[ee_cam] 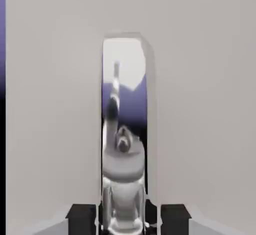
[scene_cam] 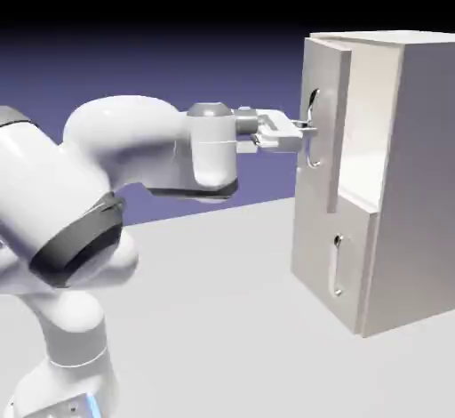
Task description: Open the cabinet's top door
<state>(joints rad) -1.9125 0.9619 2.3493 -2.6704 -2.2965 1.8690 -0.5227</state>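
Observation:
The light-grey cabinet [scene_cam: 418, 176] stands at the right of the exterior view. Its top door [scene_cam: 322, 78] is a tall flat panel whose near edge stands a little out from the cabinet's body. My gripper [scene_cam: 308, 132] reaches in level from the left and is shut on the door's vertical silver bar handle [scene_cam: 314, 118] about halfway up. In the hand view the shiny handle [ee_cam: 125, 129] runs up the middle against the pale door [ee_cam: 205, 104]. It sits between my two dark fingertips [ee_cam: 82, 219], with my gripper [ee_cam: 127, 220] closed around it.
Below the top door is the shorter lower door [scene_cam: 331, 269] with its own small handle [scene_cam: 337, 265]. The cabinet rests on the grey table [scene_cam: 222, 318]. My arm's bulky white links [scene_cam: 115, 158] fill the left of the exterior view.

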